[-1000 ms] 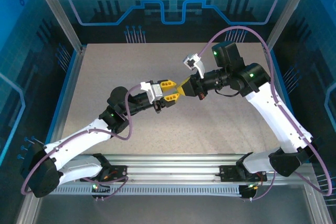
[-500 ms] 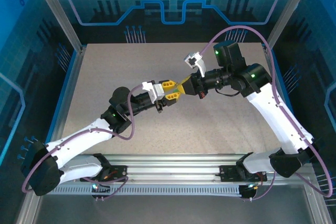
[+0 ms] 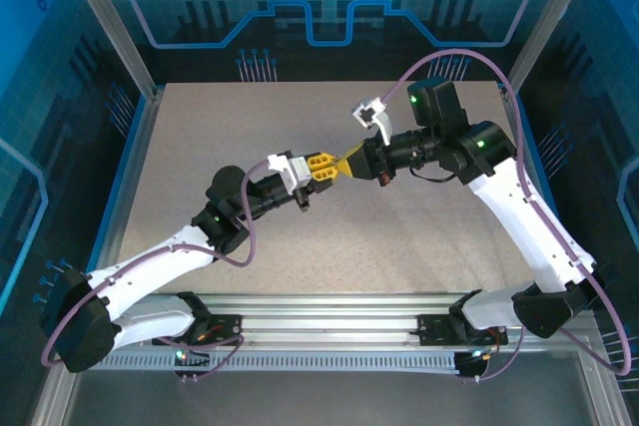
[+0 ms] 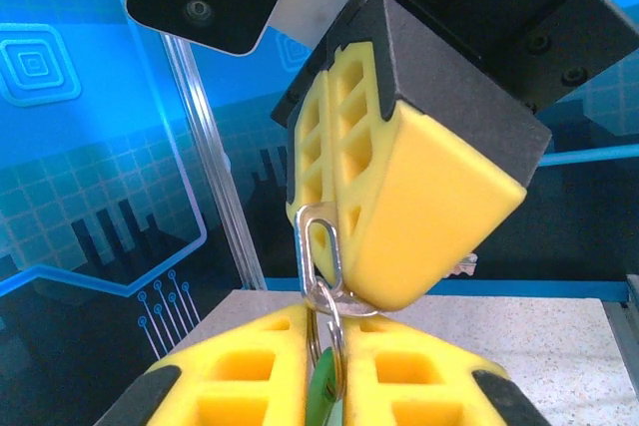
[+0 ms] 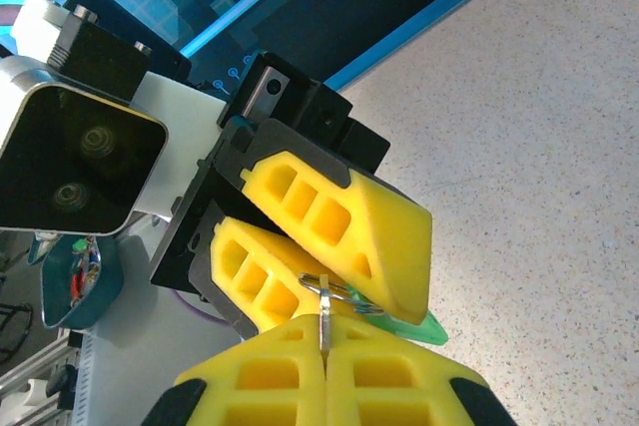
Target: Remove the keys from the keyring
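Down at the near edge, the white left arm and the white right arm rise from a slotted aluminium rail and lean toward each other above the speckled beige surface. Their yellow-fingered ends meet tip to tip in the air over the middle of it.

The left gripper has its jaws closing on the tiny bright-green-headed key. From the left wrist, the green head sits in the gap between the two yellow pads. From the right wrist, a green sliver pokes out sideways from between those same fingers. In the left wrist view, a small silver split ring sits just above the key and is threaded onto a silver oblong wire link.

The right gripper is clamped on that link, its jaws closed with the thin metal pinched in the seam between them. Key, ring and link are joined together and held off the surface, strung between the two grippers.

Farther back, bare surface runs to the blue printed back panel.
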